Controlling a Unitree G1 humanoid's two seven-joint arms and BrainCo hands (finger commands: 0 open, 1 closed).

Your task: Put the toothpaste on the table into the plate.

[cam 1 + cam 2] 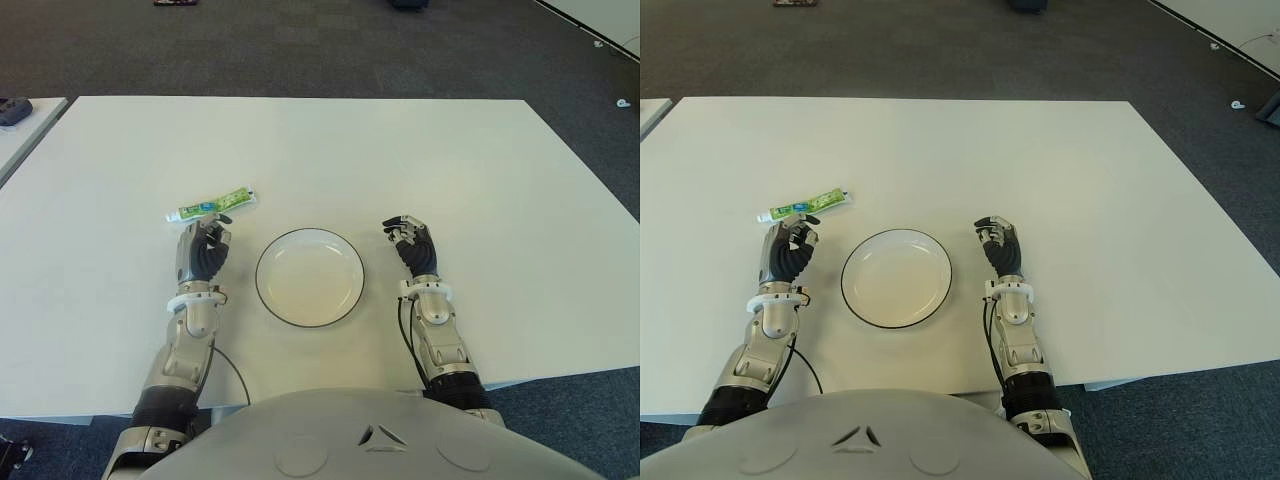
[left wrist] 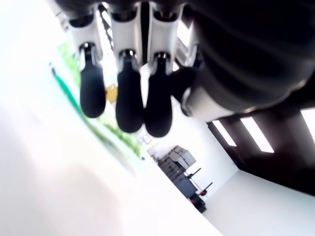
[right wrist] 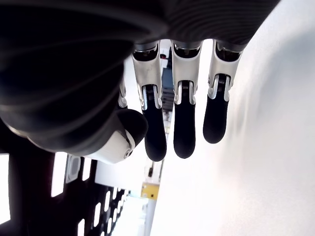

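- Toothpaste [image 1: 211,204] lies on table [image 1: 450,160], at 12 o'clock from left hand [image 1: 203,250], just beyond its loosely curled, empty fingers.
- Right hand [image 1: 413,243], fingers relaxed and empty, sits at 3 o'clock of plate [image 1: 268,300].

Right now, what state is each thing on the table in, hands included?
toothpaste: lying flat on the table, outside the plate, not grasped
plate: upright, empty
left hand: just short of the toothpaste, fingers relaxed, holding nothing
right hand: right of the plate, fingers relaxed, holding nothing
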